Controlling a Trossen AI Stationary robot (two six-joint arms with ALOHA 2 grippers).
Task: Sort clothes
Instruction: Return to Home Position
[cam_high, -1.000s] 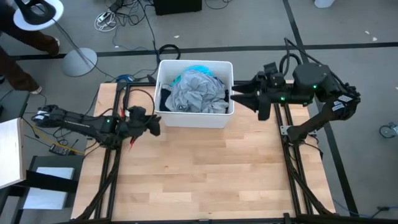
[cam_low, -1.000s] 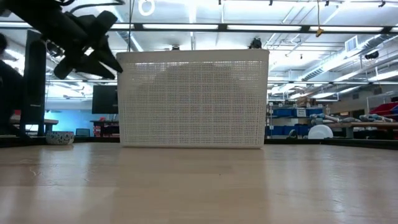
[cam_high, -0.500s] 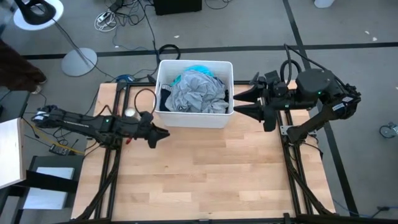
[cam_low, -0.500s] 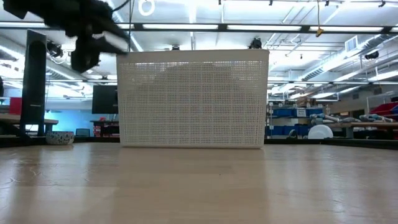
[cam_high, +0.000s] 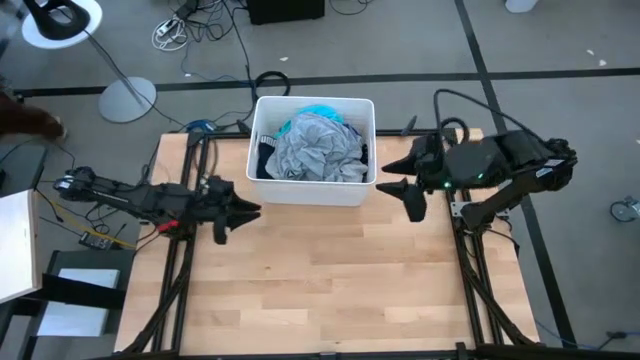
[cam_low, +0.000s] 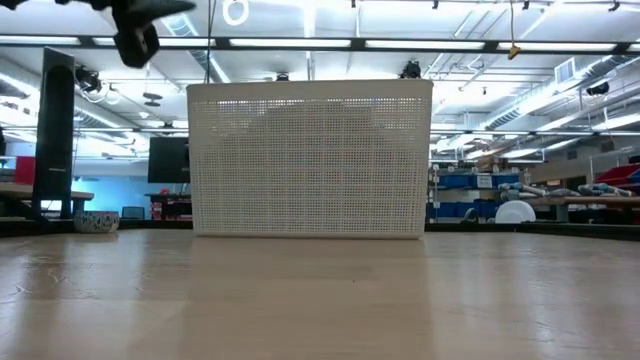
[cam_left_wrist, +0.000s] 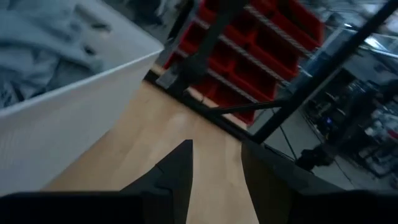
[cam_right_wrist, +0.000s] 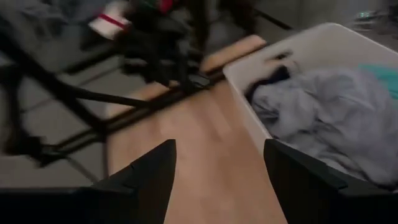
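Note:
The clothes (cam_high: 315, 148) lie heaped in a white bin (cam_high: 312, 191) at the far middle of the table: a grey top on top, turquoise cloth (cam_high: 322, 110) at the far side, a navy piece (cam_high: 266, 155) at the left. The heap also shows in the right wrist view (cam_right_wrist: 329, 118) and the left wrist view (cam_left_wrist: 37, 43). My left gripper (cam_high: 243, 214) (cam_left_wrist: 216, 149) is open and empty, raised near the bin's near-left corner; it also shows in the low view (cam_low: 140, 30). My right gripper (cam_high: 393, 177) (cam_right_wrist: 219, 146) is open wide and empty, just right of the bin.
The perforated bin wall (cam_low: 310, 160) stands upright on the wooden table (cam_high: 320, 280), whose near half lies in front of it. Metal frame rails (cam_high: 175, 270) run along both table sides. Cables and a lamp stand (cam_high: 125, 95) lie on the floor beyond the table.
My left gripper has risen and moved a little toward the near edge, beside the bin's near-left corner. My right gripper has drawn back from the bin's right wall toward the near edge and turned. The clothes and the bin have stayed still.

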